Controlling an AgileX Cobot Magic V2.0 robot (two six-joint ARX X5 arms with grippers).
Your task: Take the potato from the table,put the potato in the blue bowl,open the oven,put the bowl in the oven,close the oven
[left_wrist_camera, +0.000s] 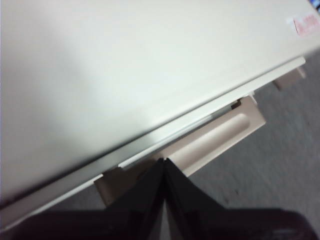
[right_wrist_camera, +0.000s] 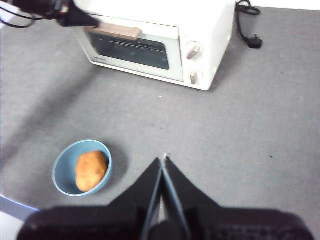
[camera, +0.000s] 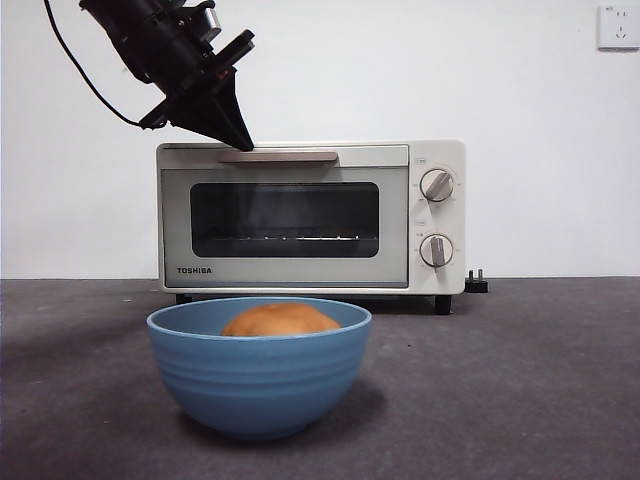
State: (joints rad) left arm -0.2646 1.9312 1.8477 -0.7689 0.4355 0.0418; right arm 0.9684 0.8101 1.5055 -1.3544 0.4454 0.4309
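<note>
The orange-brown potato point(camera: 280, 320) point(right_wrist_camera: 91, 170) lies inside the blue bowl point(camera: 259, 375) point(right_wrist_camera: 62, 172), which stands on the dark grey table point(camera: 540, 390) in front of the oven. The cream-white oven point(camera: 310, 215) point(right_wrist_camera: 165, 37) point(left_wrist_camera: 125, 75) has its door closed. My left gripper point(camera: 238, 137) point(left_wrist_camera: 164, 161) is shut, its tip at the left end of the beige bar handle point(camera: 278, 156) point(left_wrist_camera: 215, 137) point(right_wrist_camera: 117, 32). My right gripper point(right_wrist_camera: 163, 160) hangs shut and empty high above the table, away from the bowl.
Two round knobs point(camera: 436, 185) sit on the oven's right side. A black plug and cord point(right_wrist_camera: 250, 37) point(camera: 477, 282) lie on the table behind the oven's right. A wall socket point(camera: 618, 25) is on the white wall.
</note>
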